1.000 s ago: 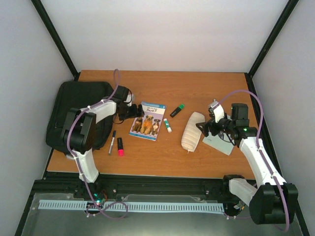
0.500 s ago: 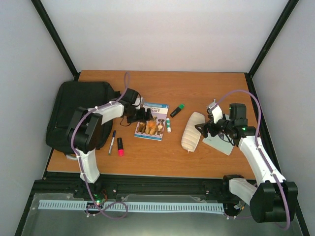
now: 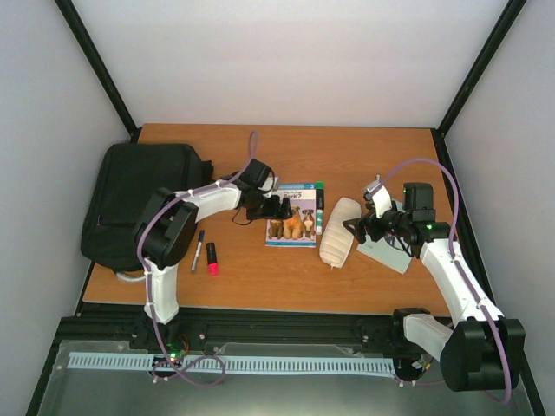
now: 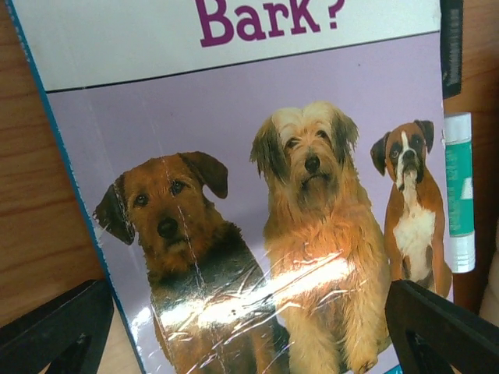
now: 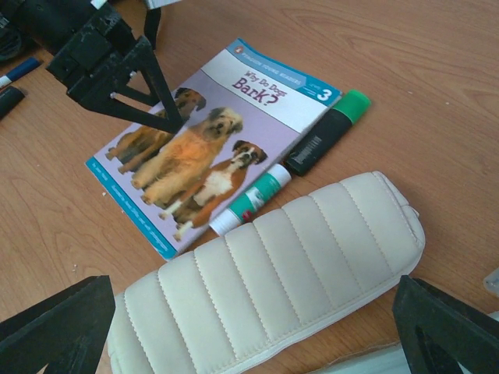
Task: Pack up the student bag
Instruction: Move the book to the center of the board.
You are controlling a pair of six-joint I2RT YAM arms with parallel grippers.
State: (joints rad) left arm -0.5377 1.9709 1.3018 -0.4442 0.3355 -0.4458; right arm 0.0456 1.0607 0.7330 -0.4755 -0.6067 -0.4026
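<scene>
The student bag, a big black backpack, lies flat at the table's left edge. My left gripper is open, its tips down on the left part of a dog picture book. In the left wrist view the book fills the frame between the spread fingers. My right gripper is open beside a cream ribbed pouch. In the right wrist view that pouch lies just ahead of the spread fingers, with the book and left gripper beyond.
A glue stick and a green-capped black highlighter lie along the book's right edge, next to the pouch. A pen and a pink highlighter lie near the bag. A white pad sits under the right arm.
My left gripper has swept right from beside the bag, sliding the book right against the glue stick and highlighter; the highlighter turned upright. The right arm has not moved.
</scene>
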